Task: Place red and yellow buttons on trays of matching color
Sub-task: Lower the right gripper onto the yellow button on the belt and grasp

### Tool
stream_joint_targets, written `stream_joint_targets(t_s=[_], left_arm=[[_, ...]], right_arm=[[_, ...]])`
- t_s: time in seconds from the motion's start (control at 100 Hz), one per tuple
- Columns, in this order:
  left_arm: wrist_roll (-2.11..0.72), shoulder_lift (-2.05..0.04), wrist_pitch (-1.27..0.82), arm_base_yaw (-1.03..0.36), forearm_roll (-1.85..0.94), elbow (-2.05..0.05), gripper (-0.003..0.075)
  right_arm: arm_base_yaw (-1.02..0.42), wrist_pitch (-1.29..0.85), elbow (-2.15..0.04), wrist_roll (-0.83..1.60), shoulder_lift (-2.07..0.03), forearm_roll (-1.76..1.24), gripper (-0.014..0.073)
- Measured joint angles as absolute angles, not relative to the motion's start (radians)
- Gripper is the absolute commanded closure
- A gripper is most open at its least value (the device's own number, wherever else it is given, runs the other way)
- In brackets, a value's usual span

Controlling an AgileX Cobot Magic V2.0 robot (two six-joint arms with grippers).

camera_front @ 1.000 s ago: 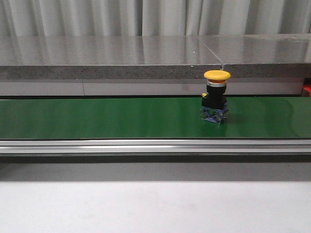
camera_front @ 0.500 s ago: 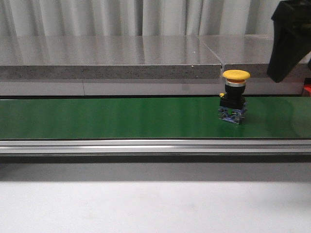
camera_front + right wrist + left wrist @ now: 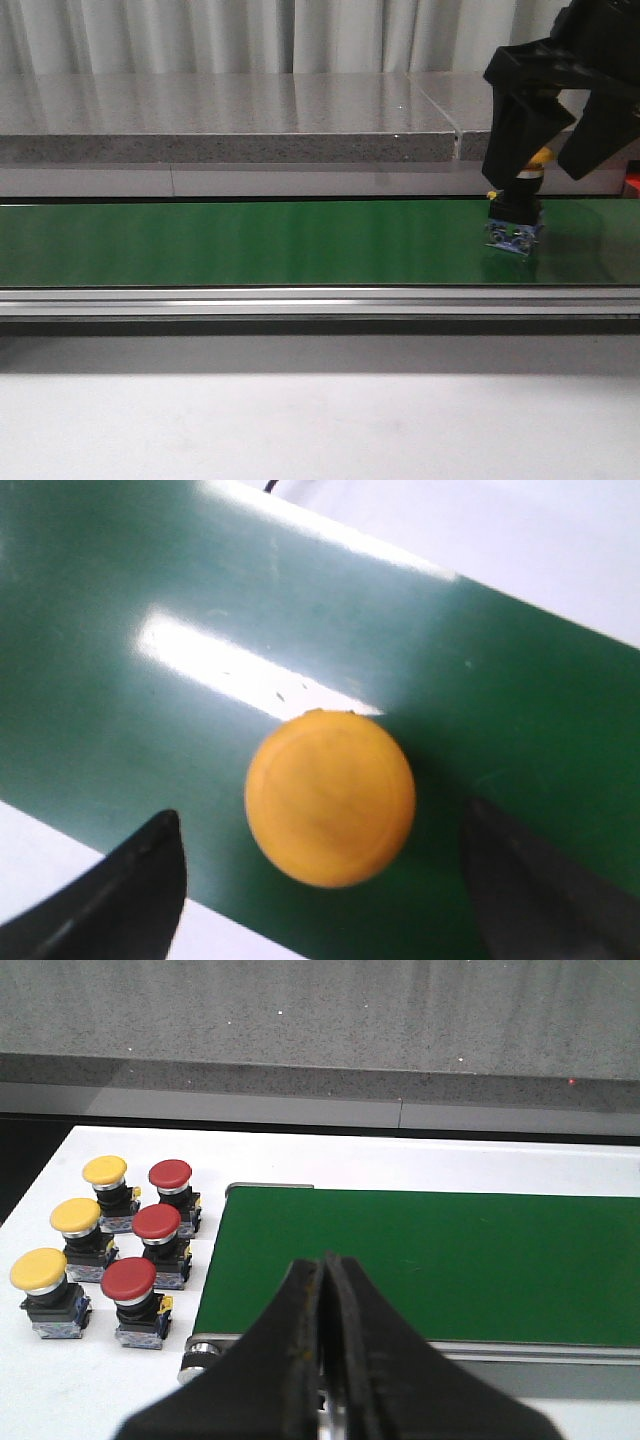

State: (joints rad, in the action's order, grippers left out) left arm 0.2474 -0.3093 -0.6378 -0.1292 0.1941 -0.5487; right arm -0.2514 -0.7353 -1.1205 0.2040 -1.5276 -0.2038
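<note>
A yellow button (image 3: 515, 212) stands upright on the green belt (image 3: 250, 245), toward its right end. My right gripper (image 3: 542, 178) hangs over it, open, one finger on each side of the yellow cap without touching it. From the right wrist, the cap (image 3: 330, 798) sits centred between the spread fingers (image 3: 150, 880). My left gripper (image 3: 325, 1265) is shut on nothing above the belt's left end (image 3: 450, 1260). Beside that end, three yellow buttons (image 3: 75, 1215) and three red buttons (image 3: 156, 1221) stand in two rows on the white table. The trays are out of view.
A grey stone ledge (image 3: 230, 120) runs behind the belt, and a metal rail (image 3: 300, 300) runs along its front. A white tabletop (image 3: 300, 420) lies in front. A bit of something red (image 3: 632, 185) shows at the right edge.
The yellow button has travelled to the right along the belt. My right gripper has come down from the upper right and now straddles it.
</note>
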Motion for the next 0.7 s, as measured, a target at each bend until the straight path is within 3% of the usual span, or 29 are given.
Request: stream_joint_targets(t_s=[0.18,0.53,0.7], left_arm=[[0.247,-0.309,-0.638,-0.129,0.194,-0.549,0.0739],[0.247,-0.309,-0.638,-0.129,0.194,-0.549,0.0739],[0.247,-0.309,-0.638,-0.129,0.194,-0.549,0.0739]], right_arm=[[-0.251,-0.725,-1.130,0.206,-1.548,-0.206,0.0251],[-0.251,-0.734,-1.142,0.209,-1.581,-0.201,0.0405],[-0.251,-0.806,-1.184,0.209,-1.586,-0.203,0.0416]])
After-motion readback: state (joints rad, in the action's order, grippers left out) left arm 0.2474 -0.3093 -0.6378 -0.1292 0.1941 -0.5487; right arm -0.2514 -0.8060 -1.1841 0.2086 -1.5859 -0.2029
